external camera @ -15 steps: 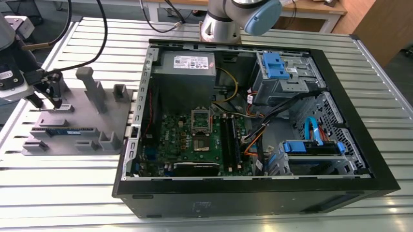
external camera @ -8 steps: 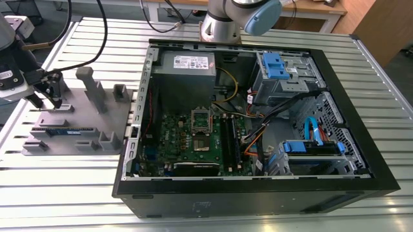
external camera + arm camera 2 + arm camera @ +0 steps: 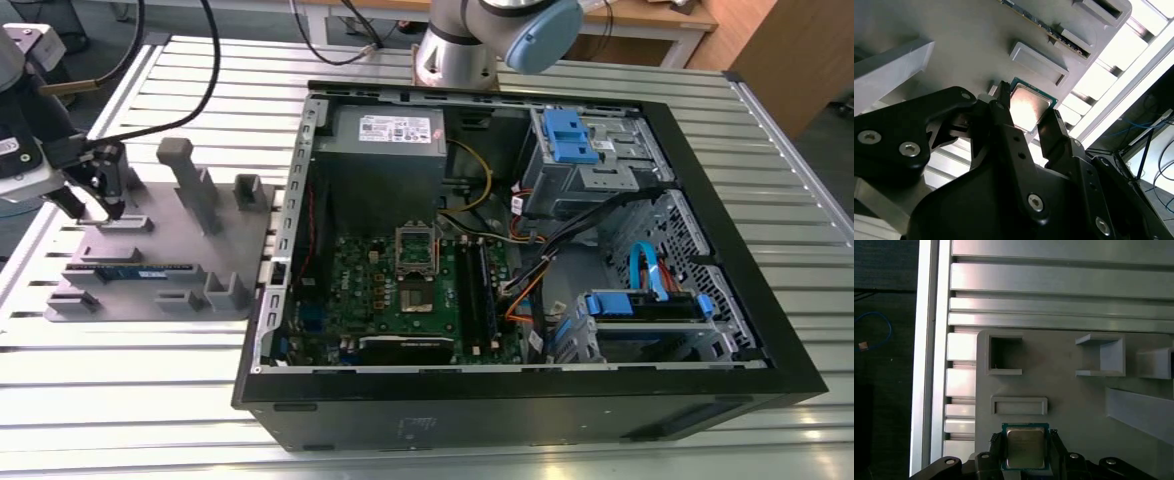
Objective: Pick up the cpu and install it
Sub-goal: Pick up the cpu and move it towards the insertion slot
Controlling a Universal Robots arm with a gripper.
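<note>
- At the exterior view's left, the arm's hand (image 3: 94,208) hangs low over a grey parts tray (image 3: 160,235) on the ribbed aluminium bench (image 3: 441,455), well apart from the open computer case (image 3: 747,380).
- In both wrist views we see the cpu (image 3: 1025,447) between the black fingers (image 3: 1053,131), which are drawn in narrowly against two opposite edges of it. We judge that the hand has hold of the chip, though we cannot tell whether it is clear of the tray.
- The cpu is a small flat square. Its top is a silvery metal plate that throws back the light, rimmed by a thin green border.
- The tray is matt grey and looks like moulded plastic, with square-walled pockets (image 3: 1005,355) and a shallow rectangular frame (image 3: 1019,405) just beside the chip. A blue-green memory stick (image 3: 134,270) lies in another slot.
- Inside the case, the green motherboard (image 3: 380,290) carries a rectangular metal-framed socket (image 3: 416,265).
- We judge the step in hand to be the grasp. Done well, it means even pressure on the two edges only, the chip level and square to the fingers, and only enough force to hold it, since a thin board could tilt, slip or chip at a corner.
</note>
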